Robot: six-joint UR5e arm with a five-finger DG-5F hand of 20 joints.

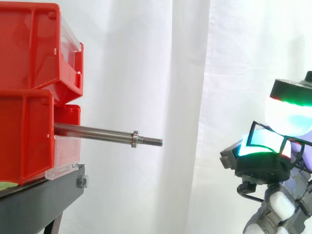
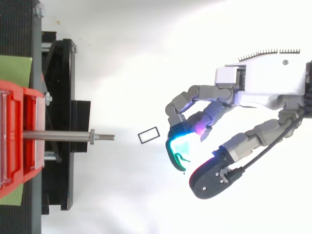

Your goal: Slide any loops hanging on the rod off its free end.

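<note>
- Your rod (image 1: 97,132) sticks out level from the lower of the two stacked red bins (image 1: 29,48) and points toward the hand. Its free end is the bare threaded tip, just past a nut (image 1: 135,139).
- Nothing hangs on the rod along its whole visible length, and the space around its tip is open on every side.
- From above, you can see a small black rectangular loop (image 2: 148,135) off the rod. It sits between the threaded tip and the hand, touching neither and roughly in line with the rod. You cannot tell whether it lies on the white ground or is in the air.
- The bins sit on a black stand (image 1: 44,195), with a green sheet (image 2: 14,70) under them. A white curtain (image 1: 185,73) hangs behind everything.
- There is a wide stretch of open room between the stand's edge and the hand.
- The hand (image 2: 263,83) is well clear of the rod, to its right in the side view.
- Its fingers are curled in a hook, with fingertips (image 2: 180,146) glowing cyan, green and magenta.
- The thumb (image 2: 209,175) stretches out beside them with a gap between. The hand holds a thin black loop at its fingertips.
</note>
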